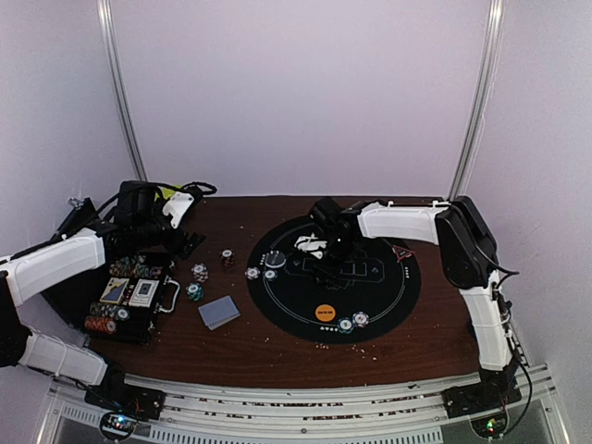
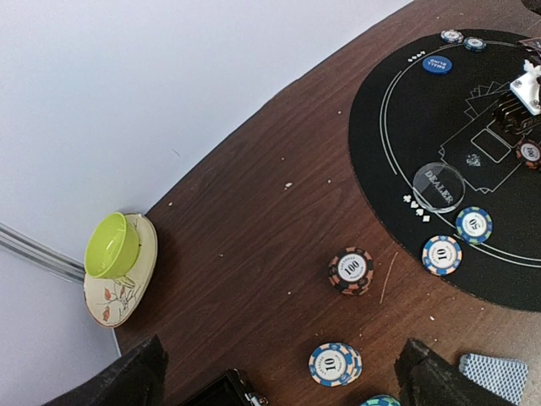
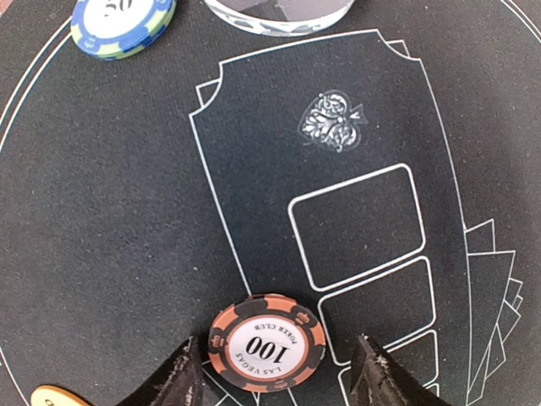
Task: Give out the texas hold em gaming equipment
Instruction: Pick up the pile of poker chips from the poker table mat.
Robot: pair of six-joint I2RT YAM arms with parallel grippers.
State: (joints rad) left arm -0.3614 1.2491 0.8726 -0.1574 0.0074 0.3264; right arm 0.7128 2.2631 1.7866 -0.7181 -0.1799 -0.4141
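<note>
An orange-and-black 100 chip point(image 3: 267, 342) lies flat on the black round mat point(image 1: 388, 287). My right gripper point(image 3: 277, 353) straddles it, open, with a gap on each side. My left gripper point(image 2: 283, 382) hangs wide open and empty over the wood at the left. Just ahead of it lie a blue 10 chip stack point(image 2: 335, 364) and a 100 chip stack point(image 2: 351, 271). A clear dealer disc point(image 2: 439, 186), a 50 chip point(image 2: 473, 225) and a 10 chip point(image 2: 441, 255) sit at the mat's left rim. A grey-blue card deck point(image 1: 219, 312) lies on the wood.
The open black chip case point(image 1: 129, 301) stands at the left edge. An orange button point(image 1: 325, 312) and two chips point(image 1: 352, 322) rest near the mat's front rim, and a blue button point(image 2: 437, 64) at its far side. A green bowl on a plate point(image 2: 112, 247) is at the back left.
</note>
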